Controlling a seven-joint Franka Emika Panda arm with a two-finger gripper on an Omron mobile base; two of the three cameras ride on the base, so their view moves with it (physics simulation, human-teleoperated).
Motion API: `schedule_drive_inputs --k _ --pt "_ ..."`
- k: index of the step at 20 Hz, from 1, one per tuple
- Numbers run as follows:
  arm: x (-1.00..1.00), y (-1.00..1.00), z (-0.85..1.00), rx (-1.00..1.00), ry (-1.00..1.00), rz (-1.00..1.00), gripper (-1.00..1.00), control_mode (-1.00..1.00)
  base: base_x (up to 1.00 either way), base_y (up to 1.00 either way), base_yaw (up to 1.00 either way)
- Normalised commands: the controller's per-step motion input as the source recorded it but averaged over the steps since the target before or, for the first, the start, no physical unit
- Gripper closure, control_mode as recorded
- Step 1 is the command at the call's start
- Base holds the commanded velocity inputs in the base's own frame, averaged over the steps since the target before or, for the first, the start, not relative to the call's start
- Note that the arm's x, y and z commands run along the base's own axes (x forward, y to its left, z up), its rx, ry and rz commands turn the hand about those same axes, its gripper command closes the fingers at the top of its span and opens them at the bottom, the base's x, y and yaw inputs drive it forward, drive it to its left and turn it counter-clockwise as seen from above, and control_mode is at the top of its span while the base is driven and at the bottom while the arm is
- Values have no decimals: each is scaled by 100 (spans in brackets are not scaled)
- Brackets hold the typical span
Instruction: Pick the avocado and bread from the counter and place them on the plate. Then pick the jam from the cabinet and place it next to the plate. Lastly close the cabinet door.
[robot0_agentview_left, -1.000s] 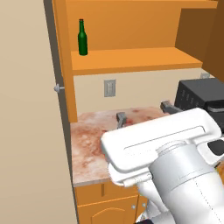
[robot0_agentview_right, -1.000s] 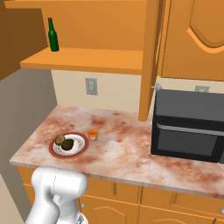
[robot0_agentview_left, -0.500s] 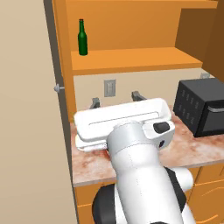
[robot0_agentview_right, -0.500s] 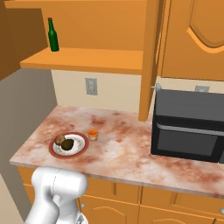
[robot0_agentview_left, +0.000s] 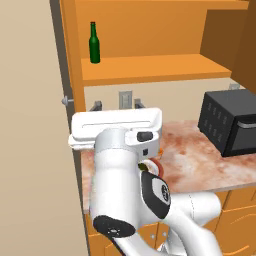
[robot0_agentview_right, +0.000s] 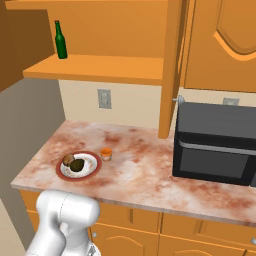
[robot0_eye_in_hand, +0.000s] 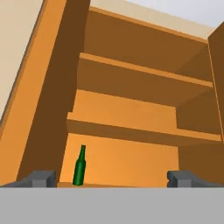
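One plate (robot0_agentview_right: 78, 165) near the front left of the desk (robot0_agentview_right: 145, 170) — white, red-brown rim. On the plate: one dark avocado (robot0_agentview_right: 76, 165) and one reddish-brown bread (robot0_agentview_right: 68, 159), touching each other, bread on the plate's left side. One jam (robot0_agentview_right: 106, 154), an orange jar, stands on the desk just beside the plate, on its right, toward the wall. In the left base view the arm hides most of the plate (robot0_agentview_left: 156, 165).

Desk is pale stone-look with reddish-brown mottling, over orange base cabinets. One black microwave (robot0_agentview_right: 216, 145) sits on the desk well to the right of the plate. One wall outlet (robot0_agentview_right: 104, 98) on the cream wall behind the plate.

Above the plate, the cabinet (robot0_agentview_right: 110, 45) is open — its door (robot0_agentview_right: 172, 67) stands edge-on, swung out over the desk, between the plate and the microwave. One green bottle (robot0_agentview_right: 60, 41) stands upright on the lowest shelf, up and left of the plate. The hand view looks into the cabinet (robot0_eye_in_hand: 140, 109): three shelves, the bottle (robot0_eye_in_hand: 79, 167) on the lowest one at left.

One claw (robot0_agentview_left: 117, 105), raised in front of the wall, above the plate and below the shelf; fingers (robot0_eye_in_hand: 41, 178) set wide apart, nothing between them.
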Motion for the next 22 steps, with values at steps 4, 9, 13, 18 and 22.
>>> schedule_drive_inputs --k 4,9,13,18,22 --pt "-21 14 -1 3 -8 -11 -100 -100 0 0 0" --pt "-25 75 0 1 -5 -3 -100 -100 0 0 0" --pt "46 70 -7 5 4 -4 -100 -100 0 0 0" --pt "88 52 -32 4 12 -5 -100 -100 0 0 0" --pt "98 61 -49 10 14 -2 -100 -100 0 0 0"
